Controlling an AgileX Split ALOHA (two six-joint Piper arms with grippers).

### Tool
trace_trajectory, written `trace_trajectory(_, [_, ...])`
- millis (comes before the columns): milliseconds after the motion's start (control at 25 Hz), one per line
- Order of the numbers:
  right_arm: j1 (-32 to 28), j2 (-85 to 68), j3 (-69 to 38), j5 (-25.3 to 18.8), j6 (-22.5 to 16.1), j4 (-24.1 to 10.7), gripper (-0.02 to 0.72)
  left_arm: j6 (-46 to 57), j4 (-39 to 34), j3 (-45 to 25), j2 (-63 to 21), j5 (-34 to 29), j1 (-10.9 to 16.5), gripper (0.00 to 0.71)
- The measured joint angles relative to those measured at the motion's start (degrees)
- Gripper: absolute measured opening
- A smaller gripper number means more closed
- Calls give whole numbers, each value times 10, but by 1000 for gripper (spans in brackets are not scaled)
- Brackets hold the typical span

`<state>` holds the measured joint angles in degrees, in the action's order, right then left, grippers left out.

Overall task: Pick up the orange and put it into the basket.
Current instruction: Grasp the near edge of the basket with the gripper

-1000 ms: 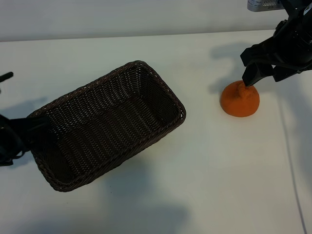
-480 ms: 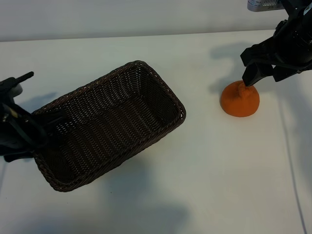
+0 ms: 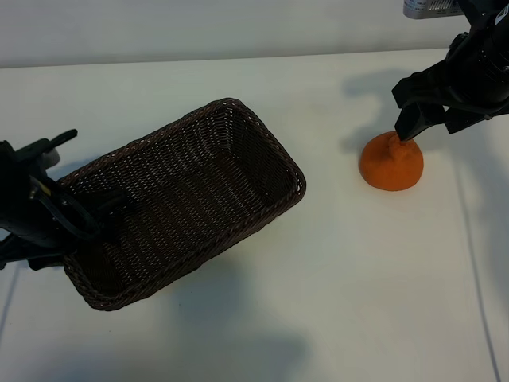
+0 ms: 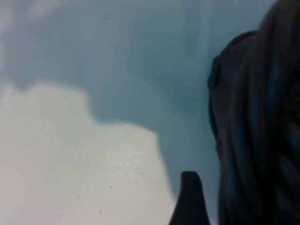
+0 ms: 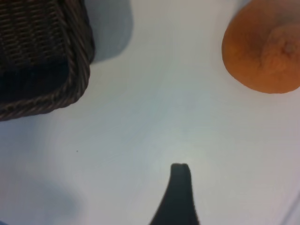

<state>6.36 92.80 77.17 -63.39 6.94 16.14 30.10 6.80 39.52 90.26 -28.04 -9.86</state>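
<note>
The orange sits on the white table at the right, knobby stem bump up; it also shows in the right wrist view as the orange. My right gripper hovers open well above and behind it, both fingertips clear of the stem bump. Only one finger shows in its wrist view. The dark wicker basket lies diagonally at centre left. My left gripper is open at the basket's left end, one finger inside and one outside the wall. The left wrist view shows one finger beside the basket wall.
The table's far edge runs along the back. A thin line runs down the table top at the right. Bare table lies between the basket and the orange, and in front of both.
My left arm has come in from the left edge up to the basket's left end, and the basket has shifted slightly to the right. The right arm and the orange have not moved.
</note>
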Motion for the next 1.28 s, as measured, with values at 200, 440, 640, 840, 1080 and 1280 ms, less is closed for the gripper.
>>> trace_trajectory(200, [0,0,0,0,0,0,595,-9,5,-1,14,1,0,566])
trace_trajectory(440, [0,0,0,0,0,0,595,-11,6,-16,14,3,0,468])
trace_trajectory(640, [0,0,0,-1,0,0,575,-8,15,-18,14,8,0,211])
trace_trajectory(840, [0,0,0,-5,0,0,550,-13,27,-17,14,17,0,174])
trace_trajectory(1080, [0,0,0,-6,0,0,546,-85,86,-17,7,19,1,152])
trace_trajectory(1280, [0,0,0,-7,0,0,541,-194,156,-18,-23,9,2,145])
